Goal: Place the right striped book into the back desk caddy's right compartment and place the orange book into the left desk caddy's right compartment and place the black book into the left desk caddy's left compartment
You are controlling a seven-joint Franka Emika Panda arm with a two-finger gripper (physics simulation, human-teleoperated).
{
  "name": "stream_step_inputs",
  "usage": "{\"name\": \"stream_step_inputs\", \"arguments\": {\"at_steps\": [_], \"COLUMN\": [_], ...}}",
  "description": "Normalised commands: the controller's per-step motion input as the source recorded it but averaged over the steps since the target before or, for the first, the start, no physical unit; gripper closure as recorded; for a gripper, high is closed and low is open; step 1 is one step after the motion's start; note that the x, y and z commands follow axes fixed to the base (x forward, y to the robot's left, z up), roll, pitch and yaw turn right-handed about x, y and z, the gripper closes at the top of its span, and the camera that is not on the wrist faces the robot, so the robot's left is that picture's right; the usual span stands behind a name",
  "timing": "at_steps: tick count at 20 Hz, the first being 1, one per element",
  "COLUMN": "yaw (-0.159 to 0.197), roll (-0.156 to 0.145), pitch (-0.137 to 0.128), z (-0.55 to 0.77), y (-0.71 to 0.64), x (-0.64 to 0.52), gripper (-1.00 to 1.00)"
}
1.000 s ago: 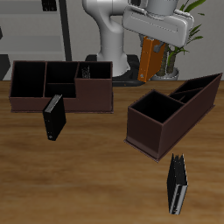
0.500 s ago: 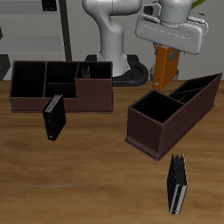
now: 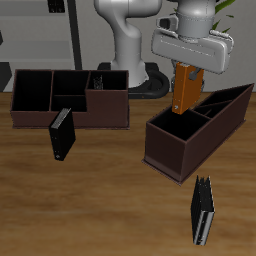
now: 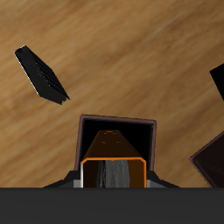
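**Orange book hanging over the left caddy**

The left desk caddy, a dark angled box with at least 3 visible compartments, sits directly under the gripper. To do this step well, I judge the book should stay vertical, be centred over the right compartment, then go straight down so no edge catches the divider or rim.

The jaws are clamped on the orange book, a slim upright volume hanging below them. In the wrist view, its orange edge lines up with 1 open compartment beneath.
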Motion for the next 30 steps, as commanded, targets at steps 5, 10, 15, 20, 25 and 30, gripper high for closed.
{"name": "stream_step_inputs", "arguments": {"at_steps": [5,10,15,20,25,30], "yaw": [-0.017,-0.008,-0.014,-0.003,-0.041,-0.009], "roll": [-0.005,-0.006,0.008,0.028,0.031,0.025], "pitch": [0.040,0.041,0.031,0.000,-0.037,-0.024], "z": [-0.28,-0.38,-0.30,-0.27,0.07,0.16], "y": [-0.06,-0.08,-0.05,0.03,-0.03,0.08], "x": [0.18,0.18,0.03,-0.14,-0.43,-0.26], "gripper": [1.00,1.00,1.00,1.00,1.00,1.00]}}
